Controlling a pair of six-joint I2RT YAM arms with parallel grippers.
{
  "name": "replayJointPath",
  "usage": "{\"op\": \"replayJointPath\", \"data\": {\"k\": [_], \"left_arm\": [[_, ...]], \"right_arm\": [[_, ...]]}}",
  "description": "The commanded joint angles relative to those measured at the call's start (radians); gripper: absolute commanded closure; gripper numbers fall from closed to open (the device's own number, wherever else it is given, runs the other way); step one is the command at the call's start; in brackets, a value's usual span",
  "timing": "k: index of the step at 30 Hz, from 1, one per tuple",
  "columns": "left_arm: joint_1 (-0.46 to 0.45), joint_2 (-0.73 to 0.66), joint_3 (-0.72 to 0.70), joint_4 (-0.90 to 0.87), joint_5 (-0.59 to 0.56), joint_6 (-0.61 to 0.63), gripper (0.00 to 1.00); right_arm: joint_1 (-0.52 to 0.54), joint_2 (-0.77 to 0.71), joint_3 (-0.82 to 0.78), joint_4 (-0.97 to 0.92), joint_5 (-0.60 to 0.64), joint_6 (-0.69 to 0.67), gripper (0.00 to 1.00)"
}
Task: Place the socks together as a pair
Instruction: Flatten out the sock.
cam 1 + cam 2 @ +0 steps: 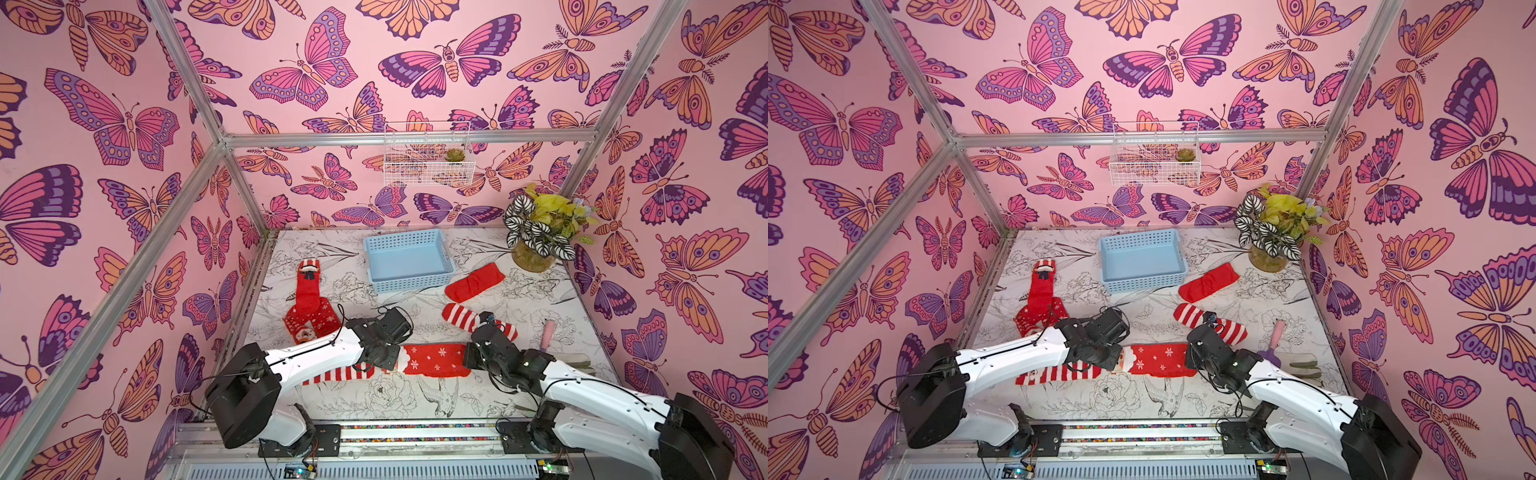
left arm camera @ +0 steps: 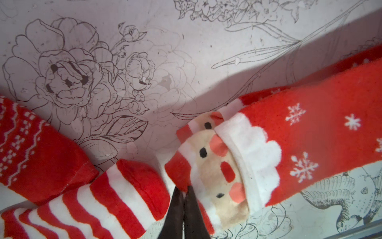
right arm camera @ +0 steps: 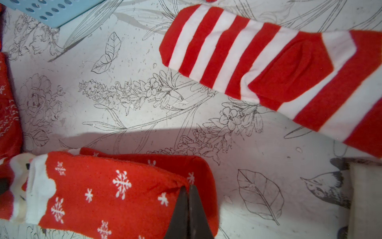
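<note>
Socks point(image 1: 1156, 359) of soft red fleece, Christmas-patterned, spread across the white flower-printed desk point(image 1: 374, 403). At far left, a heap: plain red sock with striped face cuff point(image 1: 308, 291) lying over a red sock with white knitted pattern point(image 1: 324, 316). Next, a red-and-white striped sock point(image 1: 336, 375), flat, partly under the left arm point(image 1: 316, 353). Left fingers point(image 2: 176, 213) pressed together, seemingly pinching a corner of the Santa-face cuff point(image 2: 217, 171) of the red snowflake sock point(image 1: 436, 359) at front centre. Another Santa face and another red layer showing beneath in both wrist views: probably its twin, already underneath. Right fingers point(image 3: 180, 217) likewise closed, nipping the toe end of that same red snowflake sock. Farther back, a second red-and-white striped sock point(image 1: 459, 316), then a plain red sock point(image 1: 473, 283) just right of the pale blue perforated plastic basket point(image 1: 409, 259).

Handling, as a judgement: light, limp, fluffy. No stiffness at all, hence sagging between two holds and bunching if dragged. Best taken at cuff hem and toe tip together and kept gently taut. Shallow pinch likely to slide off the pile, deep pinch likely to catch both layers.
</note>
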Motion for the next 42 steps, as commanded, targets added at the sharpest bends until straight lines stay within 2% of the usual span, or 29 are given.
{"op": "replayJointPath", "data": {"k": [1, 27, 30, 31, 32, 33, 34, 39, 42], "left_arm": [[0.01, 0.023, -0.01, -0.001, -0.034, -0.013, 1.0], [0.009, 0.082, -0.014, 0.043, 0.018, -0.025, 0.99], [0.01, 0.083, -0.009, 0.043, 0.031, -0.027, 0.87], [0.008, 0.083, -0.008, 0.043, 0.036, -0.027, 0.79], [0.008, 0.08, -0.012, 0.043, 0.039, -0.028, 0.76], [0.008, 0.075, -0.013, 0.043, 0.038, -0.029, 0.72], [0.009, 0.066, -0.016, 0.041, 0.029, -0.036, 0.64], [0.009, 0.02, -0.019, 0.044, -0.002, -0.062, 0.39], [0.01, -0.022, -0.039, 0.068, -0.014, -0.089, 0.34]], "right_arm": [[0.007, 0.004, -0.01, 0.001, 0.024, 0.007, 1.0], [0.006, 0.043, -0.039, -0.001, 0.055, 0.031, 1.0], [0.005, 0.042, -0.043, -0.003, 0.06, 0.037, 0.97], [0.005, 0.043, -0.043, -0.001, 0.059, 0.038, 0.94], [0.005, 0.043, -0.043, -0.001, 0.06, 0.039, 0.9], [0.005, 0.041, -0.04, -0.002, 0.058, 0.039, 0.84], [0.005, 0.036, -0.036, -0.007, 0.052, 0.032, 0.78], [0.004, -0.018, -0.027, -0.039, 0.054, 0.028, 0.64], [-0.012, -0.055, -0.042, -0.05, 0.053, 0.038, 0.55]]}}
